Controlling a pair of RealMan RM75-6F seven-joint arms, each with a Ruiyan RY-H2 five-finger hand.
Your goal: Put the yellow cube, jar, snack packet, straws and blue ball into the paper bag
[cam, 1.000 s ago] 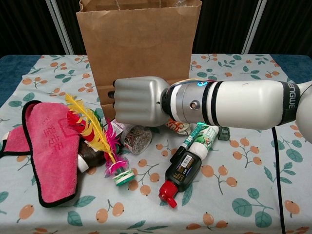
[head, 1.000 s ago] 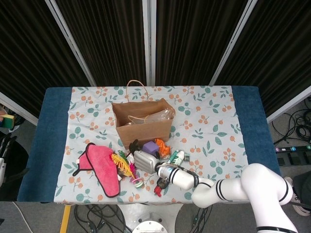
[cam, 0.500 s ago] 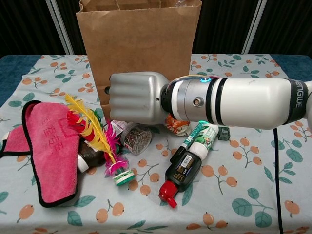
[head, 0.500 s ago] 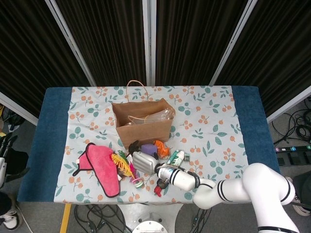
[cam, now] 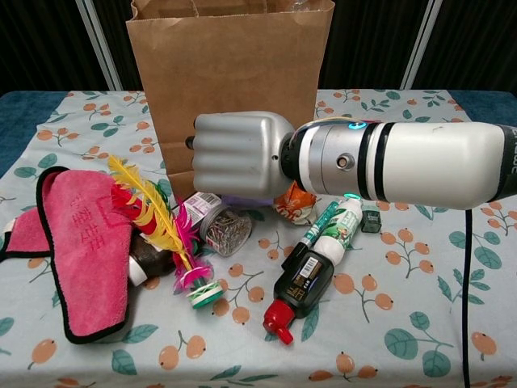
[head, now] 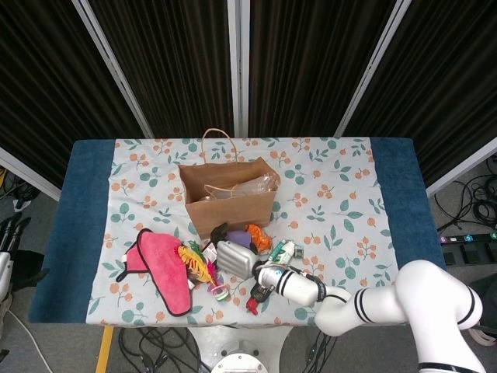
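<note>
The brown paper bag (head: pixel 229 203) (cam: pixel 230 73) stands upright mid-table; something clear and plastic (head: pixel 250 185) shows in its open top. My right hand (head: pixel 235 259) (cam: pixel 241 155) hovers just in front of the bag, partly open, fingers bent. Its palm faces away, so I see nothing in it. Below it lie a small jar of paper clips (cam: pixel 224 230) on its side, an orange snack packet (head: pixel 260 237) (cam: pixel 292 202) and a purple object (head: pixel 237 237) (cam: pixel 242 199). No yellow cube or blue ball is in view.
A pink cloth (head: pixel 165 268) (cam: pixel 85 242) lies left of the pile with a feather shuttlecock (cam: pixel 174 234) beside it. A black bottle with a red cap (cam: pixel 297 287), a green-and-white tube (cam: pixel 335 230) and a small black piece (cam: pixel 371 221) lie under my right forearm.
My right hand, still partly open, has risen and shifted right in front of the bag. The snack packet and the purple object now show below it.
</note>
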